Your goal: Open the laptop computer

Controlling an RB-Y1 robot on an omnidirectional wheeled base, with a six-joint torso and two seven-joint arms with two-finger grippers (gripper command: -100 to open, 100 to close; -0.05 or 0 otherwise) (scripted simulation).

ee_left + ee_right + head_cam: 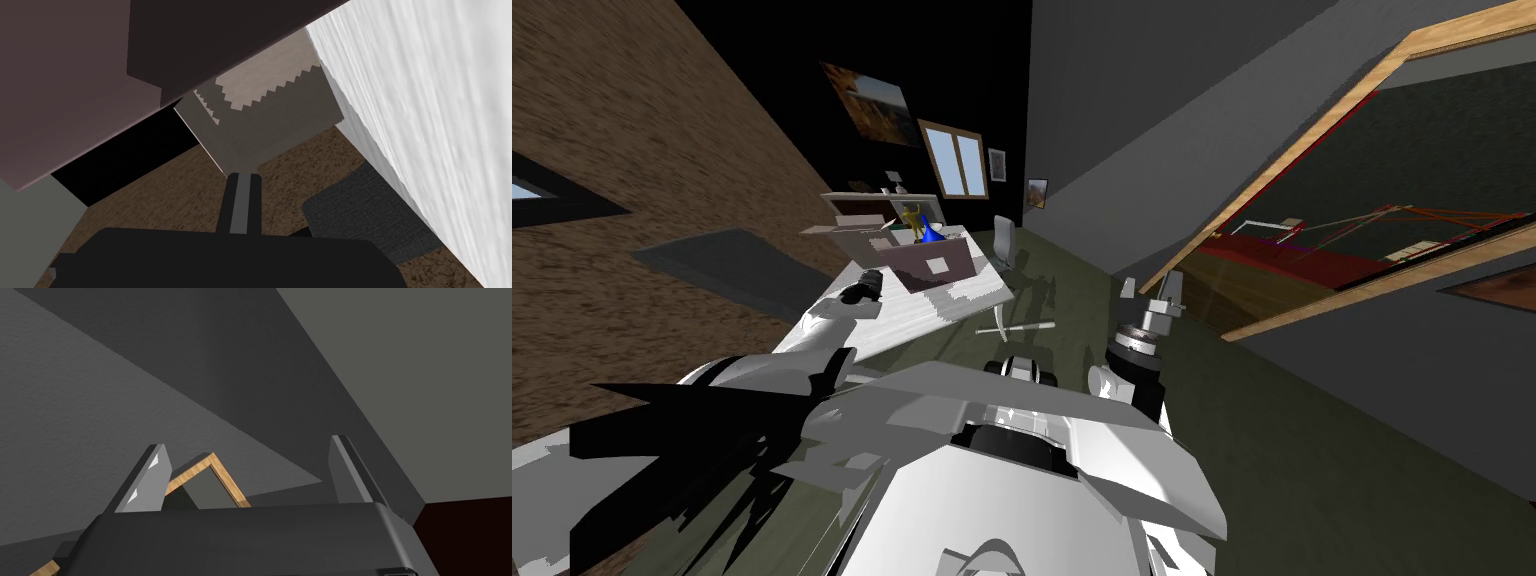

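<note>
The laptop (932, 265) stands on a white desk (912, 315), its dark mauve lid with a white square facing me. My left forearm (837, 315) reaches over the desk's near left side, just short of the laptop. In the left wrist view the left gripper (243, 182) is shut, its fingers pressed together with nothing between them. Their tips lie at the corner of a grey-beige panel (270, 120), under the laptop's mauve slab (75, 100) and beside the desk's white face (430, 125). My right gripper (247, 475) is open, raised to my right (1150, 290).
A blue and yellow ornament (925, 231) and open boxes (847, 226) stand behind the laptop. A grey chair (1003, 240) stands past the desk's right end. A dark chair stands left of the desk. A wood-framed doorway (1312, 200) opens on the right.
</note>
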